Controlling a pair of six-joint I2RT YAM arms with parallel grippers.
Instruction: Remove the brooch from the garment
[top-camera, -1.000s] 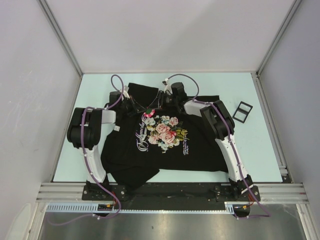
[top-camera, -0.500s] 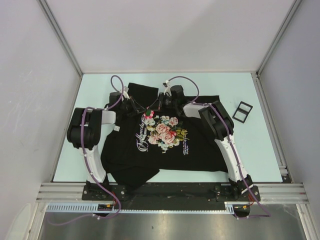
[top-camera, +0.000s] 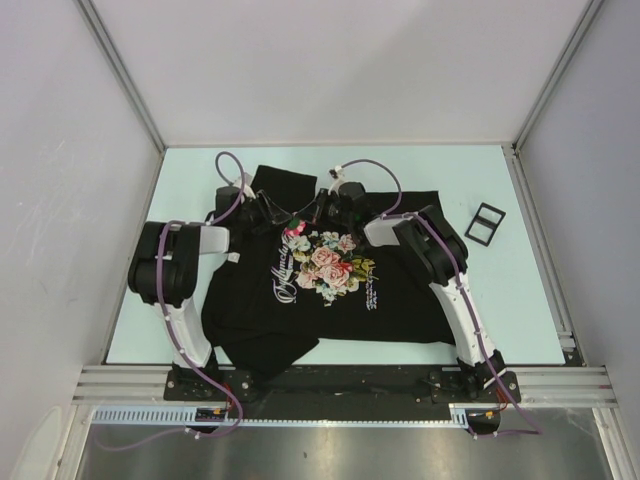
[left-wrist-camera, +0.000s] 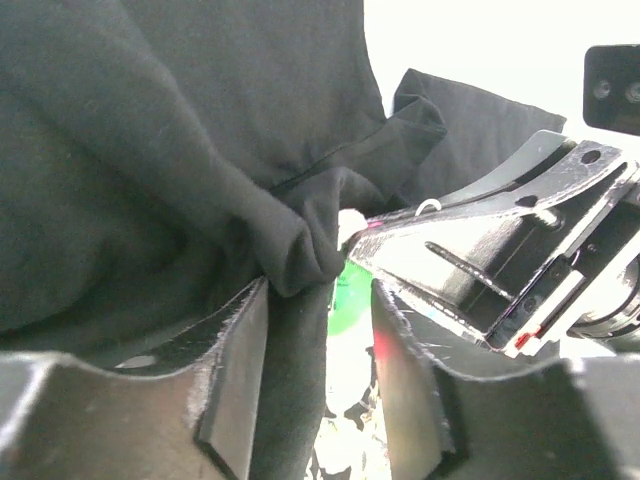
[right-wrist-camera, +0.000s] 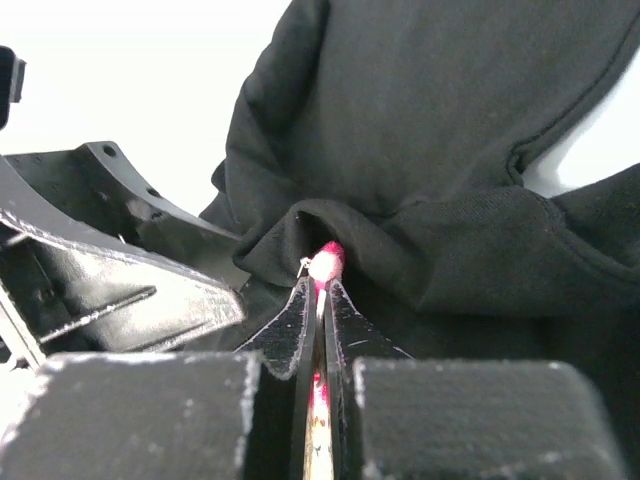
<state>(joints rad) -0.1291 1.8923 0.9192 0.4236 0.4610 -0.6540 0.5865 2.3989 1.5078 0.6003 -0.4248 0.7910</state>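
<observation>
The garment (top-camera: 330, 290) is a black T-shirt with a printed rose bouquet, lying flat on the table. Both grippers meet near the base of its far sleeve. My right gripper (right-wrist-camera: 320, 285) is shut on the small pink brooch (right-wrist-camera: 326, 262), which still sits against a raised fold of black fabric (right-wrist-camera: 420, 250). In the top view the brooch (top-camera: 294, 231) shows as a pink spot beside the right gripper (top-camera: 310, 214). My left gripper (left-wrist-camera: 320, 300) has its jaws apart with a fold of the shirt (left-wrist-camera: 295, 255) hanging between them against the left finger, and a lit gap beside the right finger. It is also in the top view (top-camera: 275, 215).
A small black rectangular frame (top-camera: 485, 222) lies on the pale green table (top-camera: 500, 300) right of the shirt. Grey enclosure walls stand on the left, right and far sides. The right gripper's body (left-wrist-camera: 490, 270) fills the right of the left wrist view.
Both arms have shifted slightly left. The right gripper has barely moved, staying beside the left gripper near the base of the far sleeve. The shirt has stayed in place.
</observation>
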